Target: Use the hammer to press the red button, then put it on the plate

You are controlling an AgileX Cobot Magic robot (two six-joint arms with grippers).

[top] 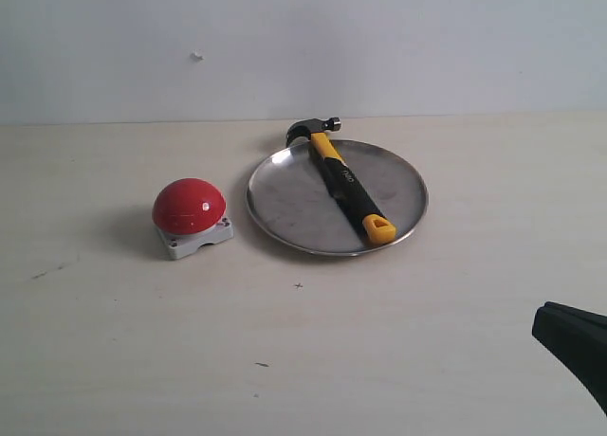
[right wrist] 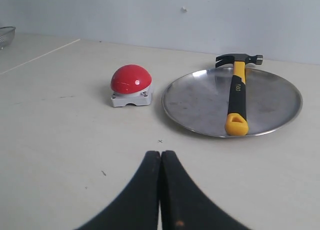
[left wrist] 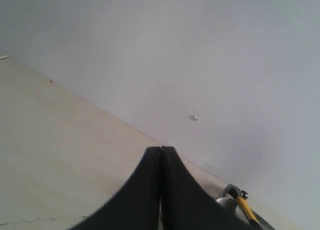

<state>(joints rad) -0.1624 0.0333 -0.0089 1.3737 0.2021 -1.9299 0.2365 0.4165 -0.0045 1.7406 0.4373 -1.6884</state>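
Hammer [top: 346,182] lay across plate [top: 285,204], head past rim. R end effector [right wrist: 160,153] sat well above desk [top: 114,341], jaws pressed together, empty; L end effector [left wrist: 160,149] likewise, tilted toward wall [left wrist: 225,50].

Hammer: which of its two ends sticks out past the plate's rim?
The dark metal head of the hammer overhangs the far rim of the plate. The yellow end with the hole lies inside the rim.

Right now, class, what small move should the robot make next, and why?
Probably finish drawing back the left arm and keep the right gripper still: it is shut and empty, and the hammer lies on the plate with its handle end toward that side. The pictures cannot show whether the button was pressed.
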